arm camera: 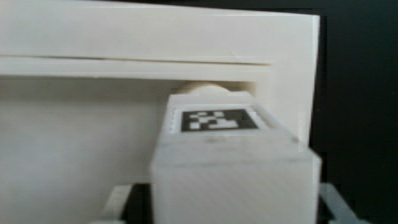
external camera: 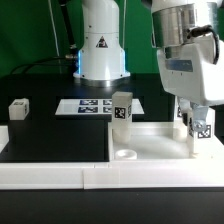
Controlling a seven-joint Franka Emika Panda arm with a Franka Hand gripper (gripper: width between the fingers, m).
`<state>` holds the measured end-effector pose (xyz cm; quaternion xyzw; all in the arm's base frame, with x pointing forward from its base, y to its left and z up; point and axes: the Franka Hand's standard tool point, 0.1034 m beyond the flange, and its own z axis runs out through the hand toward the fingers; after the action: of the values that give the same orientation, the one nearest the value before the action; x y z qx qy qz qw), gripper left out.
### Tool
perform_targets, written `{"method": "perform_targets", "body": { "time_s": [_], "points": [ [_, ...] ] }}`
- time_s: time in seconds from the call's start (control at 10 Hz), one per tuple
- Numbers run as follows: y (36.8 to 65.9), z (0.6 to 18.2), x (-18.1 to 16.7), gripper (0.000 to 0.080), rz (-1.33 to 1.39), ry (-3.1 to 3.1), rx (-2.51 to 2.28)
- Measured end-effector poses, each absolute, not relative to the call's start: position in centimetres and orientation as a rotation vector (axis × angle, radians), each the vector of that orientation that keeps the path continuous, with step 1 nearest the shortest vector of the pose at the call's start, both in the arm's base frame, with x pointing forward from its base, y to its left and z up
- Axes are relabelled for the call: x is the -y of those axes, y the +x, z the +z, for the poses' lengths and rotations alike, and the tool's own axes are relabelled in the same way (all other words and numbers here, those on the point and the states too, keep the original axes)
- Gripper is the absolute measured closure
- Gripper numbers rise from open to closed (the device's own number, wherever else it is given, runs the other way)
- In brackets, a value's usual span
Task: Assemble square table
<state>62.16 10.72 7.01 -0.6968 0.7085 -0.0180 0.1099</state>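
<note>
Well, the black table (external camera: 50, 135) lay under a dark backdrop, with the arm's white base (external camera: 100, 45) standing at the back. At the exterior view's left a loose leg (external camera: 18, 108) rested alone on the black, well apart from everything else, and open surface stretched from it toward the middle. Next came the marker board (external camera: 88, 105), flat near the base. Just beside it an upright leg (external camera: 122, 108) stood at the far left corner of the slab (external camera: 160, 142) (whether it was seated in the slab or only set behind its edge, I could not tell). The slab lay flat on the table's right half, with a round open socket (external camera: 125, 155) at its near left corner. Along the front the border rail (external camera: 50, 177) ran the whole width, touching the slab's near edge. At the far right the gripper (external camera: 197, 118) was clamped on a tagged leg (external camera: 200, 135), held upright at the slab's right side. The wrist view showed that leg (arm camera: 222, 165) with the slab (arm camera: 89, 100) just beyond its tip.
</note>
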Motion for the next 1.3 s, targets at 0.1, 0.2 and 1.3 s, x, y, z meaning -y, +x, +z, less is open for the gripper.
{"method": "perform_targets", "body": {
  "time_s": [0.1,0.2,1.3],
  "points": [
    [62.1,7.1,-11.1,0.0509,-0.039,-1.972,-2.150],
    [62.1,7.0,-11.1,0.0509,-0.052,-2.049,-2.078],
    [63.0,6.9,-11.0,0.0151,-0.082,-3.008,-0.350]
  ]
}}
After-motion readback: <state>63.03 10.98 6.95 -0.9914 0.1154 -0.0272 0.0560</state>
